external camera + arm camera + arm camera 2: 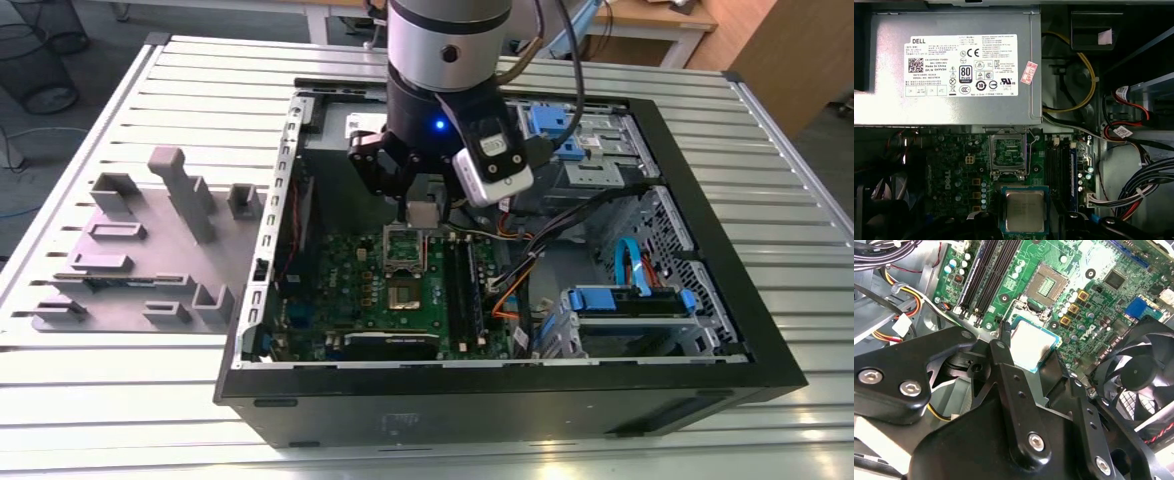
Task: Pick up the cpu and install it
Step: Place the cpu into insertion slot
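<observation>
– So where's the small square chip with the silvery metal top, the cpu (1031, 345)?
– Pinched between the fingers (1004, 335) of the black gripper (420, 212), held above the green motherboard (954, 175), just beside the open square socket (1009, 151).
– And the grey metal power-supply box (954, 65)?
– Beyond the socket; the socket lies between it and the cpu.

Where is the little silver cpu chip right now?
In both wrist views the cpu sits clamped in the gripper, above the green motherboard, right beside the empty socket.
</observation>
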`<state>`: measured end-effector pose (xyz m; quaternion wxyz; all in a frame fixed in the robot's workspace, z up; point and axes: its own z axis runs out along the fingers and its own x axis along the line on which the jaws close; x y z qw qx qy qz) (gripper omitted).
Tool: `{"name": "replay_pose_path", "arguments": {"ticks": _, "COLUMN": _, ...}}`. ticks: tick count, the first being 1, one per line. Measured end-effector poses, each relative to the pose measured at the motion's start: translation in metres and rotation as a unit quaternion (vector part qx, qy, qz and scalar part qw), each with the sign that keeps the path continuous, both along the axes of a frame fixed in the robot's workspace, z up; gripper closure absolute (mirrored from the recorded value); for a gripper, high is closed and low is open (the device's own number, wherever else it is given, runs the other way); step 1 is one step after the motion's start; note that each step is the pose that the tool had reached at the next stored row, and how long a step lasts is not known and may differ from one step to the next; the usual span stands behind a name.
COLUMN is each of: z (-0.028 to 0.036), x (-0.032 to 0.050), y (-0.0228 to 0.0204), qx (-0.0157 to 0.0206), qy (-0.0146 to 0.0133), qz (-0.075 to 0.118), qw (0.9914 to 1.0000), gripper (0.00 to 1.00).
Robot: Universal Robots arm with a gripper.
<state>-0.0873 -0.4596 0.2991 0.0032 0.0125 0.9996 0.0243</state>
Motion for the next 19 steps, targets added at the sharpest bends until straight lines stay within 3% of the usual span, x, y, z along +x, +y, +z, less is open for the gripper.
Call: {"name": "replay_pose_path", "arguments": {"ticks": 19, "z": -0.0155, "x": -0.0033, "y": -0.0085, "qx": 0.0003, "qy": -0.0017, "qz": 0.000, "qw": 1.00000, "gripper": 0.53}}
